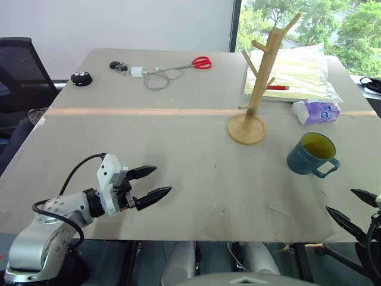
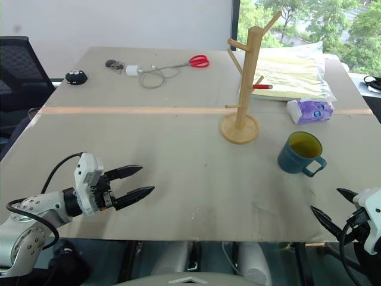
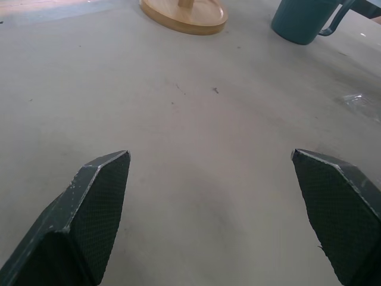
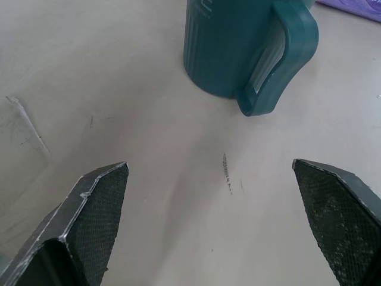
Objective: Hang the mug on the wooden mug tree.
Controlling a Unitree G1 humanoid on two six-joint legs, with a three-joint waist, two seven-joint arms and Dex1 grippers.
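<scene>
Mug (image 1: 312,155) stood upright right of the wooden mug tree (image 1: 257,89), handle toward the right gripper (image 1: 352,208), whose jaws gaped empty near it. Left gripper (image 1: 151,183) hung spread, idle. Best approach: pinch the wall opposite, leaving the loop free for a peg.

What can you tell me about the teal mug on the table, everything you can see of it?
The mug is teal-blue, glossy like ceramic, with a yellow-green inside that looks empty. Its side bears faint vertical ribbing and small pale lettering, too small to read. A thick loop handle juts from the side facing the robot, toward its right. It stands upright on the table, apart from the wooden mug tree beyond it and the purple packet behind. Nothing touches it but the table; the open right claw sits short of it.
</scene>
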